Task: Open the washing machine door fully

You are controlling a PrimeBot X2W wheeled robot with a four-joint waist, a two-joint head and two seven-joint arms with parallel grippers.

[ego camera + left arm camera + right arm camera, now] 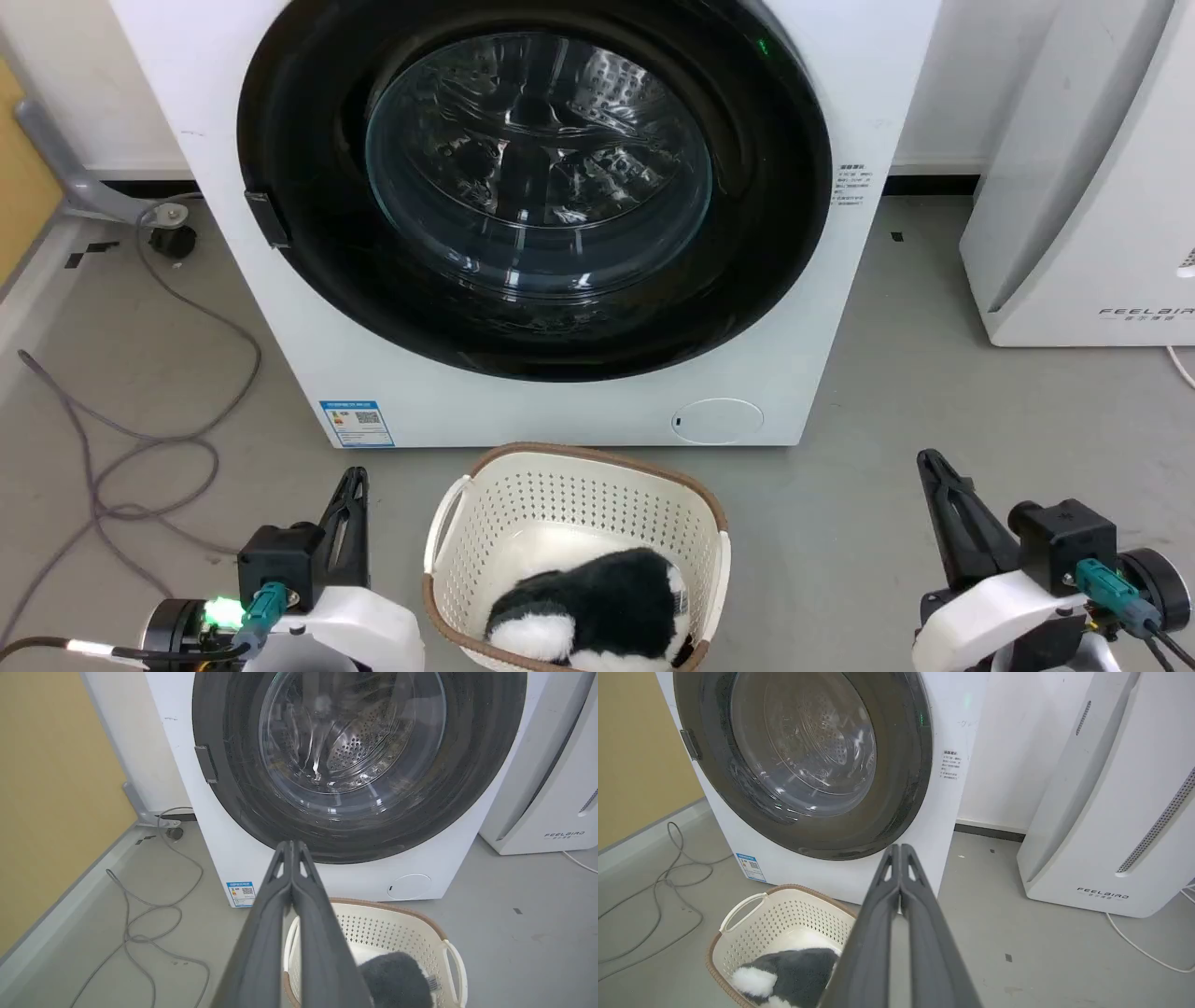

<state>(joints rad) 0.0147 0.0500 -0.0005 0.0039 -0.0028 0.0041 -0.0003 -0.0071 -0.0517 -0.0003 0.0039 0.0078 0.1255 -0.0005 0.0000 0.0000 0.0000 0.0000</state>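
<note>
The white washing machine (523,411) stands straight ahead, and its round glossy black door (308,308) with a clear domed glass centre (537,163) lies flat against the front. A small black handle tab (267,218) sits on the door's left rim, and it is also seen as the handle tab (206,764) and the handle tab (691,745). My left gripper (355,478) rests low at the lower left, shut and holding nothing, well short of the door. My right gripper (929,462) rests at the lower right, fingers pressed together and bare.
A cream perforated laundry basket (448,532) holding a black-and-white plush toy (597,611) stands on the floor right before the machine, between my grippers. A white FEELAIR appliance (1083,205) stands to the right. Grey cables (140,439) loop on the floor at left, beside a yellow wall (51,793).
</note>
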